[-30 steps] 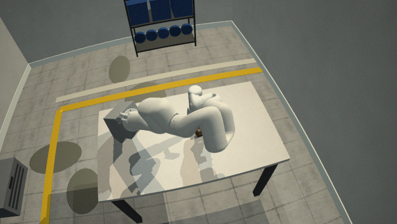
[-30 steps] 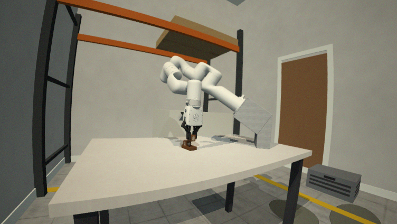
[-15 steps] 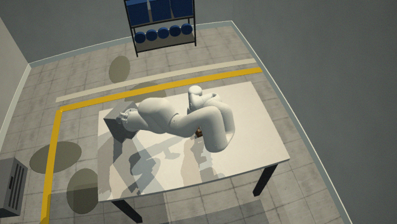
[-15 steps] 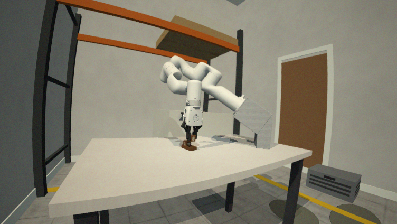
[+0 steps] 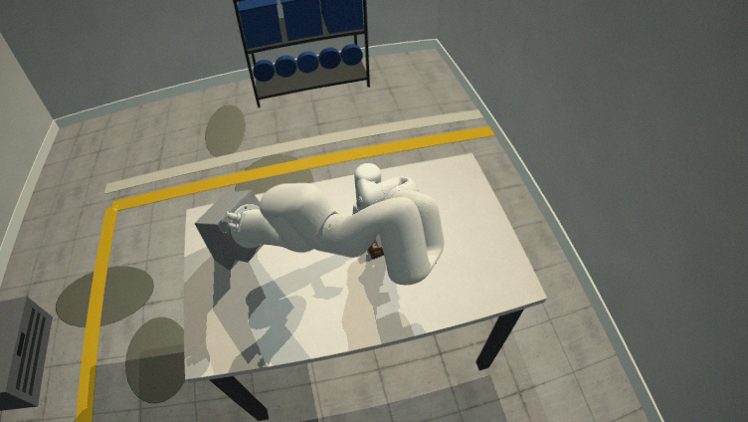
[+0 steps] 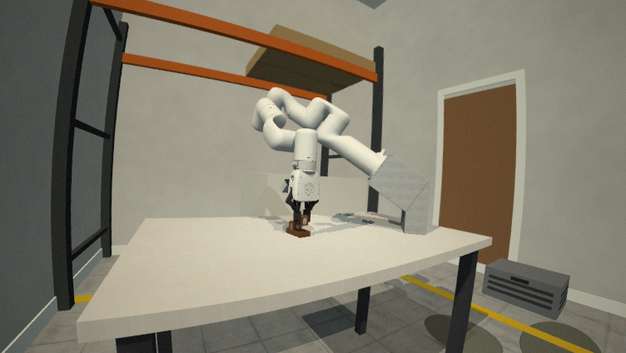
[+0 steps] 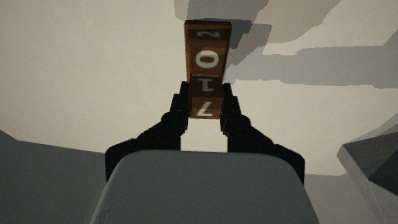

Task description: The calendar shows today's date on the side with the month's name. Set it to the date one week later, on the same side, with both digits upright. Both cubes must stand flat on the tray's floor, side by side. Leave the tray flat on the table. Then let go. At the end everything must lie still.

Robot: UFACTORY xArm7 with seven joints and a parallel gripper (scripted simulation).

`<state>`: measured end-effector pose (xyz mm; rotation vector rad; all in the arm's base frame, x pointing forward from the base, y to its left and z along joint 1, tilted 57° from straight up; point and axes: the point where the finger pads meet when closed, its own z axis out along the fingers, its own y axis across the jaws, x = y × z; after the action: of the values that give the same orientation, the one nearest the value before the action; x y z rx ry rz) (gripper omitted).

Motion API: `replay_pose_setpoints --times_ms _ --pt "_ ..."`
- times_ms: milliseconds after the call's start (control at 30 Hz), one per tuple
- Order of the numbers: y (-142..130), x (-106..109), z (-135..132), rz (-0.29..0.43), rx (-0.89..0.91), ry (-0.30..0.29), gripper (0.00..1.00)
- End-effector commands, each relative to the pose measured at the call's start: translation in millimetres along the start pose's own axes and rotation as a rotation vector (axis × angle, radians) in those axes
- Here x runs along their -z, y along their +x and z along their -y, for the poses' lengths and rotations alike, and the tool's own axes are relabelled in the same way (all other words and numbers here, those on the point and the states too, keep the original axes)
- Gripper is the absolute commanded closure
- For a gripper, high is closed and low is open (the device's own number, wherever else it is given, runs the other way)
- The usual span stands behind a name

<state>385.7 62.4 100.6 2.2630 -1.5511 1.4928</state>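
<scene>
Top view: white arm (image 5: 408, 225) (image 6: 350, 151) reaches over the table (image 5: 481, 236) (image 6: 245, 271) (image 7: 100, 75); brown tray (image 5: 376, 254) (image 6: 299, 234) (image 7: 187, 52) partly visible beneath it, near the table's middle. Gripper and digits can't be made out from here.

Exterior view: gripper (image 6: 301, 222) (image 7: 205, 93) points down at the tray, which sits on the tabletop. Gripped cube (image 6: 305, 220) (image 7: 206, 96) looks higher than the other cube (image 6: 290, 226) (image 7: 206, 59), which is at the tray. Small digits, too small to read surely.

Wrist view: black fingers pinch the gripped cube by opposite sides; it shows 1 and 7, the 7 upside down here. Other cube, inside the tray's far part, shows 0 and a shaded 2 lying sideways. Calendar's month side can't be seen.
</scene>
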Motion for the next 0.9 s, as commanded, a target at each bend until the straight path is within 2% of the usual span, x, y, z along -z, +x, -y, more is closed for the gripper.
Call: replay_pose_setpoints --times_ms 0,867 --pt "-0.9 -2.7 0.8 0.002 0.001 0.003 0.71" --pt "-0.9 -15.4 0.8 0.002 0.001 0.003 0.71"
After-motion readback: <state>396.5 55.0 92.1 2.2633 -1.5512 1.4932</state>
